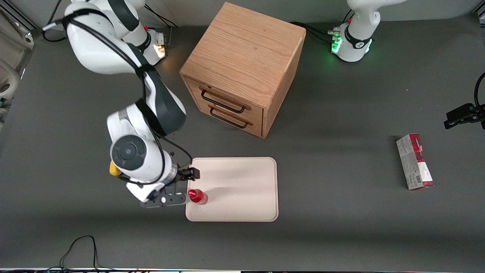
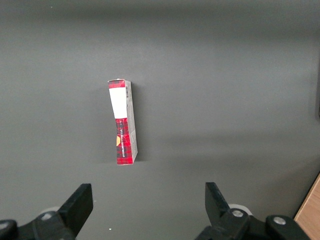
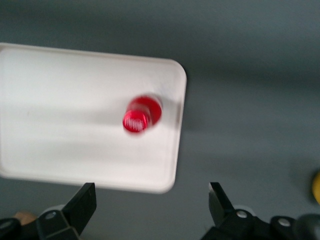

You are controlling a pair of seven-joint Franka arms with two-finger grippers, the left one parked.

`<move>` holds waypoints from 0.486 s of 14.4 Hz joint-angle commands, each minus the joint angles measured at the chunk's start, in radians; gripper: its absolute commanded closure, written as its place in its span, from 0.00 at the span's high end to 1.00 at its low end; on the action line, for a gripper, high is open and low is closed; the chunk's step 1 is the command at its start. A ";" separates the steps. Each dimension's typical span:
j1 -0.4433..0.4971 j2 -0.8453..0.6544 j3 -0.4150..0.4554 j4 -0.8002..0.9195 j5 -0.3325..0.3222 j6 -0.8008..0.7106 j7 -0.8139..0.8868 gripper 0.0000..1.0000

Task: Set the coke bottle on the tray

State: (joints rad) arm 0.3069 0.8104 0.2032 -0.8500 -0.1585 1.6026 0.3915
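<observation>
The coke bottle (image 1: 197,196) stands upright on the cream tray (image 1: 242,189), close to the tray's corner nearest the front camera at the working arm's end. The right wrist view looks down on the bottle's red cap (image 3: 141,116) and the tray (image 3: 60,110). My right gripper (image 1: 183,186) is open and empty. It hangs over the tray's edge at the working arm's end, high above the bottle's level and apart from it. In the right wrist view the gripper (image 3: 152,200) has dark table and the tray's edge between its fingers.
A wooden drawer cabinet (image 1: 242,68) stands farther from the front camera than the tray. A yellow lump (image 1: 113,168) lies beside my wrist and also shows in the right wrist view (image 3: 316,186). A red-and-grey carton (image 1: 415,161) lies toward the parked arm's end, where the left wrist view (image 2: 123,122) also shows it.
</observation>
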 commanded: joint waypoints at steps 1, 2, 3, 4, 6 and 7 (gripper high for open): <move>0.004 -0.115 -0.001 -0.029 -0.007 -0.148 0.041 1.00; 0.000 -0.150 -0.001 -0.029 -0.007 -0.203 0.029 1.00; -0.002 -0.181 -0.004 -0.030 -0.007 -0.248 0.024 1.00; -0.002 -0.210 -0.010 -0.034 -0.007 -0.292 0.018 1.00; -0.021 -0.322 -0.040 -0.155 0.003 -0.297 -0.008 1.00; -0.049 -0.386 -0.044 -0.234 0.023 -0.270 -0.028 1.00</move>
State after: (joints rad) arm 0.2971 0.5693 0.1770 -0.8904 -0.1571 1.2964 0.3941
